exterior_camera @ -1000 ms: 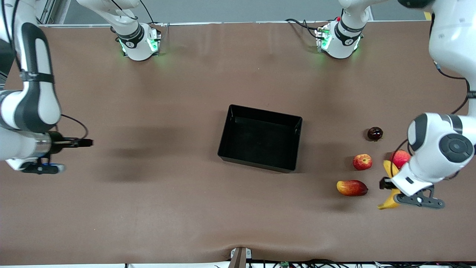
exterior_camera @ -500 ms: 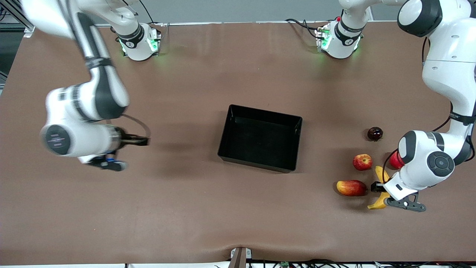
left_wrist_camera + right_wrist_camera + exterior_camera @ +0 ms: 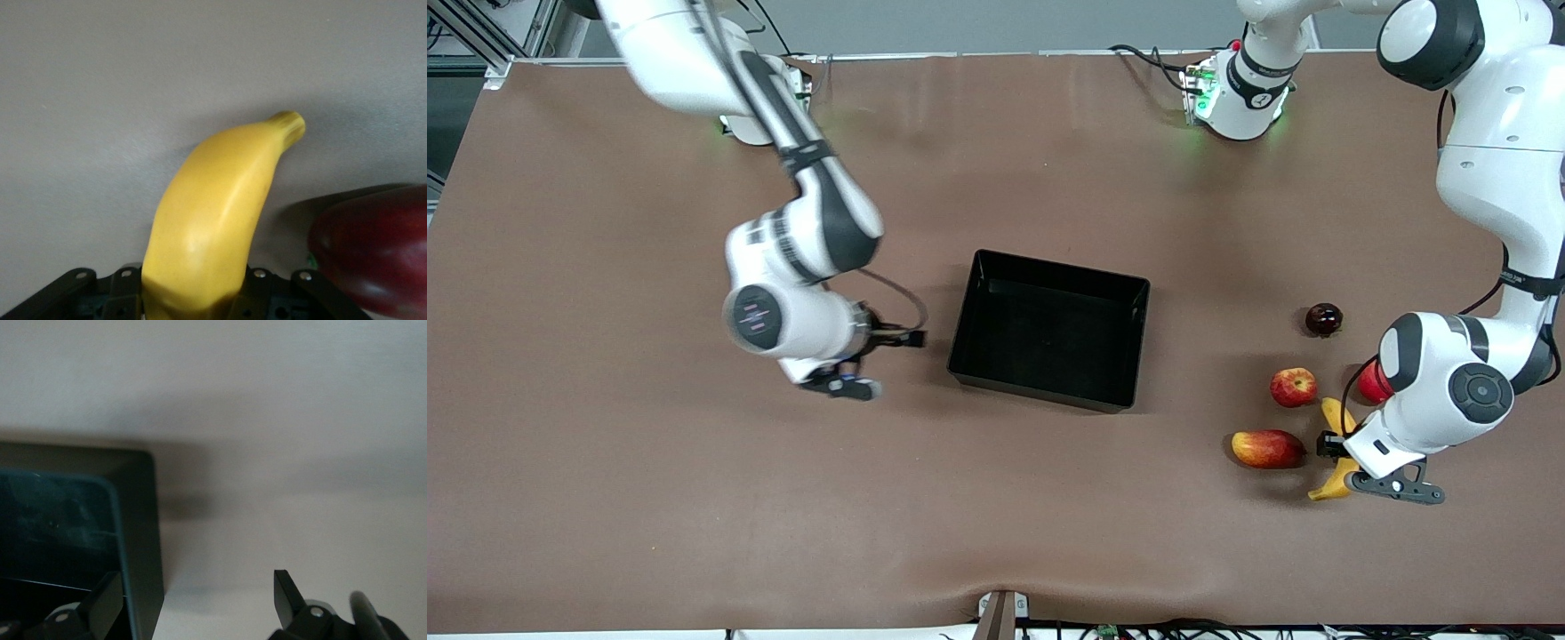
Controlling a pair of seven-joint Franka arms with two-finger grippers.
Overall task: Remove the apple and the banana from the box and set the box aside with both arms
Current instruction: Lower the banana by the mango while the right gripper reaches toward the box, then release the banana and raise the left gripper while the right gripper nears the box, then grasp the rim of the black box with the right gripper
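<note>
Both left jaws flank the banana (image 3: 213,213); right jaws gape beside the box (image 3: 1049,331).

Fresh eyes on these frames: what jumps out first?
The black box sits mid-table, empty, with the right gripper beside its wall toward the right arm's end, fingers open. Toward the left arm's end lies a fruit cluster, where the left gripper is at the banana, which lies between its fingers beside the mango and the apple.
</note>
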